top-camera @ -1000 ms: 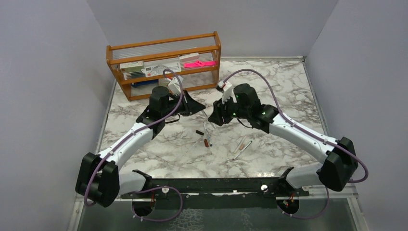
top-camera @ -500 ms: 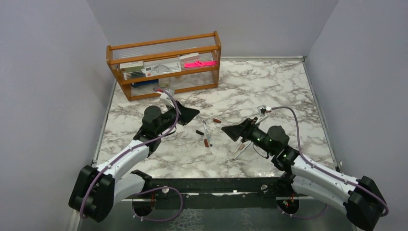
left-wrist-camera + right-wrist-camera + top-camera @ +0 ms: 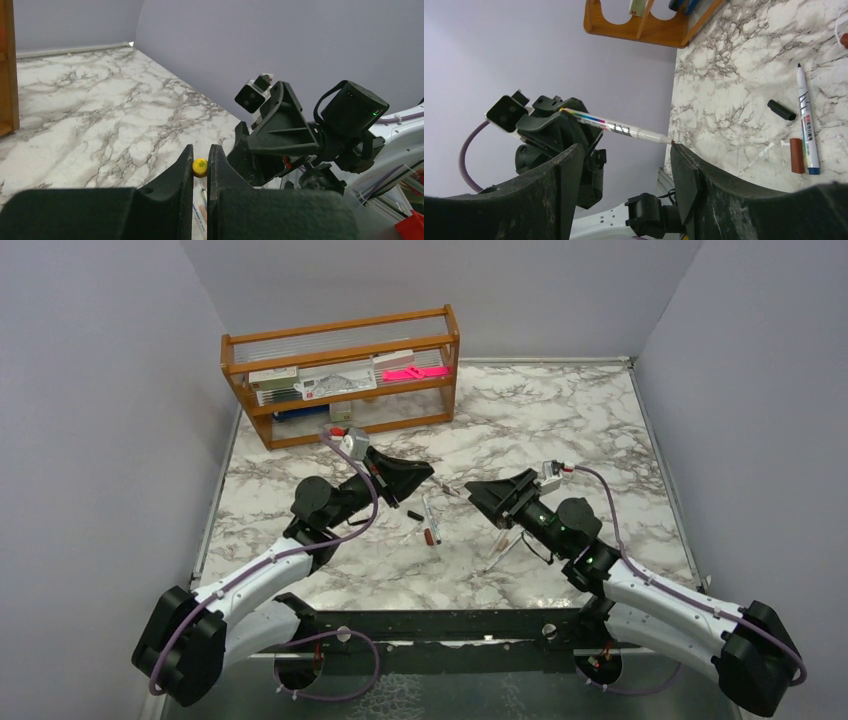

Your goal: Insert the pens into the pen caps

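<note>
Hands have neared: left hand [image 3: 201, 152] pinches a pen [image 3: 624, 130] aimed at the spread right hand [image 3: 479, 497].

In the left wrist view the pen the left fingers [image 3: 180, 172] pinch shows only a round yellow end below frame centre. There the wooden rack [image 3: 7, 70] is cut to a strip by the left edge, and a red object [image 3: 411, 227] in the lower right corner is cropped beyond telling. In the right wrist view the top edge crops the rack and the right edge halves a dark red cap [image 3: 844, 40]. From above, two pale pens [image 3: 500, 548] right of centre lie partly under the right arm [image 3: 560, 525], and the boxes on the rack are too small to read.
</note>
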Available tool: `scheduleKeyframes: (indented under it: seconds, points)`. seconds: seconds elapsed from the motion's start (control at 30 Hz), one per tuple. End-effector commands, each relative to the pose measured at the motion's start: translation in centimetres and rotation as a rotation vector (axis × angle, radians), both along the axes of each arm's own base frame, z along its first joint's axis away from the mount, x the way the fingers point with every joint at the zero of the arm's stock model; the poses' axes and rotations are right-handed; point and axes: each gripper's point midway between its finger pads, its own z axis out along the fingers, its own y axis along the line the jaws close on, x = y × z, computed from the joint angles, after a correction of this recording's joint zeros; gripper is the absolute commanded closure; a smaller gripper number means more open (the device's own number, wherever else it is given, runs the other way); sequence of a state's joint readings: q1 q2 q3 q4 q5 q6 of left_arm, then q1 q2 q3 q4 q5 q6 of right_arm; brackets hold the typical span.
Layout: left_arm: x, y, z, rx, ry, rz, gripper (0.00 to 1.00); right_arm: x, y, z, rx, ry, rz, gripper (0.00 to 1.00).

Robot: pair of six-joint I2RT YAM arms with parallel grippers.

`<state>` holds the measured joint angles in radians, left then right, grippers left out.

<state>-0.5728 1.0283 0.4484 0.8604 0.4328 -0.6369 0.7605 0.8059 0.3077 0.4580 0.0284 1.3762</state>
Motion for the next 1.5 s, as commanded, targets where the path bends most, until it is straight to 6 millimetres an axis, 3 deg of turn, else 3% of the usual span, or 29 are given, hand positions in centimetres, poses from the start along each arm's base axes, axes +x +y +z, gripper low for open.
scheduleKeyframes:
  seconds: [0.0,0.2,0.53,0.77,1.07,1.47]
  points:
    - [-0.3,0.5,5.3,-0.063,-0.189,0.038,1.0,-0.1,1.6,2.3,0.091,0.036,0.063,0.35]
    - [-0.6,-0.2,6.6,-0.073,-0.223,-0.001,1.0,-0.1,1.9,3.4,0.105,0.017,0.071,0.4]
    - [0.1,-1.0,6.2,-0.085,-0.208,0.0,1.0,0.2,3.1,5.0,0.165,-0.006,0.112,0.43]
    - [-0.7,-1.0,7.0,-0.114,-0.22,-0.012,1.0,1.2,3.8,5.2,0.196,0.028,0.105,0.44]
    - [-2.2,-1.5,6.4,-0.092,-0.274,-0.032,1.0,2.6,3.7,6.9,0.348,0.059,0.071,0.54]
    - [-2.6,-1.9,5.7,-0.074,-0.29,-0.042,1.0,3.2,2.6,8.0,0.498,0.058,0.029,0.52]
